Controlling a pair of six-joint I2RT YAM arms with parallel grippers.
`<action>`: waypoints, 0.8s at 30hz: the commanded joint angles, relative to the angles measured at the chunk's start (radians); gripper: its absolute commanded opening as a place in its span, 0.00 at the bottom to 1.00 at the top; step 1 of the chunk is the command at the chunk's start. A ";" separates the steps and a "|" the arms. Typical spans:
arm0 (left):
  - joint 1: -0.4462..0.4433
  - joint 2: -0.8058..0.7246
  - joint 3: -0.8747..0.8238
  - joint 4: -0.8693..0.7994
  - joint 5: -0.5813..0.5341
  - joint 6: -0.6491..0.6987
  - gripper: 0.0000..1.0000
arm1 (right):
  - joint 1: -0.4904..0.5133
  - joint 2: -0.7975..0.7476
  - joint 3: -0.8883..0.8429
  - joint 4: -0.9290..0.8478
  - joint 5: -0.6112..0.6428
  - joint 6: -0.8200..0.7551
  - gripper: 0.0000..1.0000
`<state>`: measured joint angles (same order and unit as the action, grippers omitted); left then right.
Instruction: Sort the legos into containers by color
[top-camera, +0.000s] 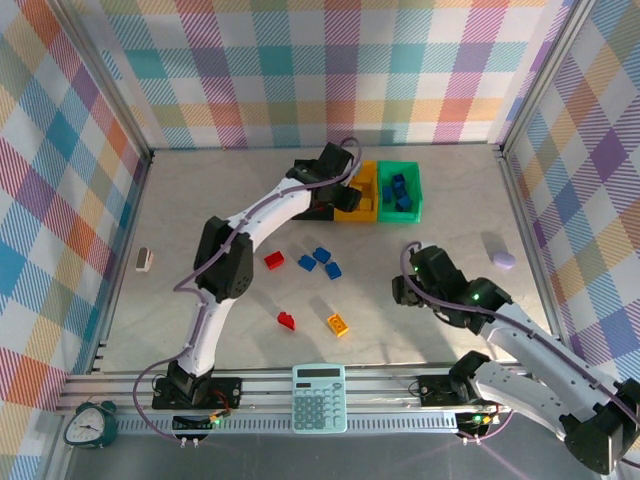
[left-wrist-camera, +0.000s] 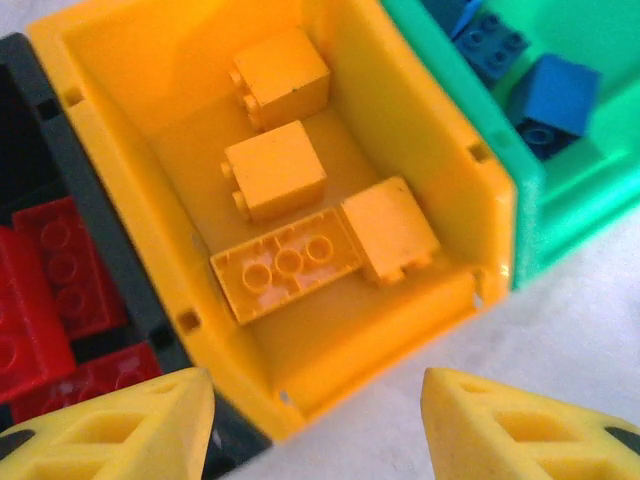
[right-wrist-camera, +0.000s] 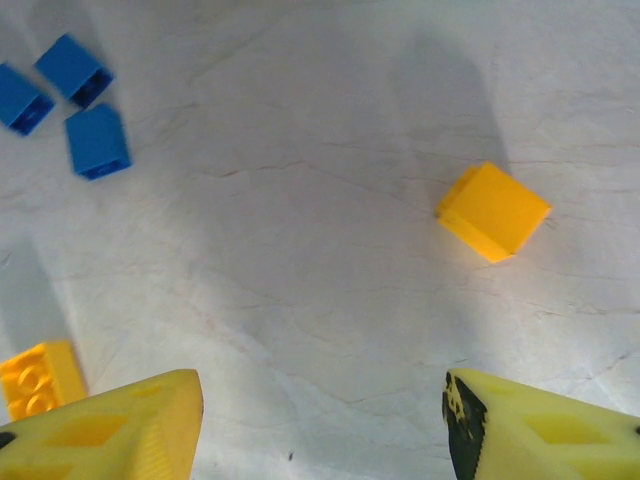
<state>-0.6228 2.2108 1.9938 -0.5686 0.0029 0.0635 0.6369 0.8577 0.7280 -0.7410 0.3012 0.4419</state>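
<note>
- Left pincer (left-wrist-camera: 312, 390) hung open over the near corner of the yellow bin (left-wrist-camera: 420, 150), with nothing between its yellow fingers (left-wrist-camera: 120, 425).
- Four yellow legos (left-wrist-camera: 285, 170) lay inside that bin. Red legos (left-wrist-camera: 60, 270) sat in the black bin (left-wrist-camera: 60, 150) touching one side of it, and blue legos (left-wrist-camera: 555, 95) in the green bin (left-wrist-camera: 560, 225) touching the other.
- Right pincer (right-wrist-camera: 320, 390) stood open and empty above the pale worktop (right-wrist-camera: 300, 250) — a lone yellow brick (right-wrist-camera: 492, 212) lay ahead of it, and three blue bricks (right-wrist-camera: 97, 140) sat well off to one side.
- Seen from overhead, two red bricks (top-camera: 274, 260) and a studded yellow brick (top-camera: 338, 324) lay loose on the worktop between the arms, short of the bins at its far side.
</note>
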 joint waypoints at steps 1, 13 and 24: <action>0.001 -0.199 -0.150 0.071 0.073 -0.007 0.58 | -0.099 0.017 0.015 0.022 -0.069 0.019 0.65; -0.163 -0.701 -0.751 0.205 0.061 -0.008 0.60 | -0.280 0.252 0.060 0.109 -0.060 0.078 0.69; -0.273 -1.013 -1.097 0.321 0.119 -0.110 0.60 | -0.319 0.409 0.053 0.199 0.017 0.139 0.68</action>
<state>-0.8764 1.2579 0.9321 -0.3069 0.0868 -0.0074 0.3271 1.2201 0.7616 -0.5869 0.2878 0.5446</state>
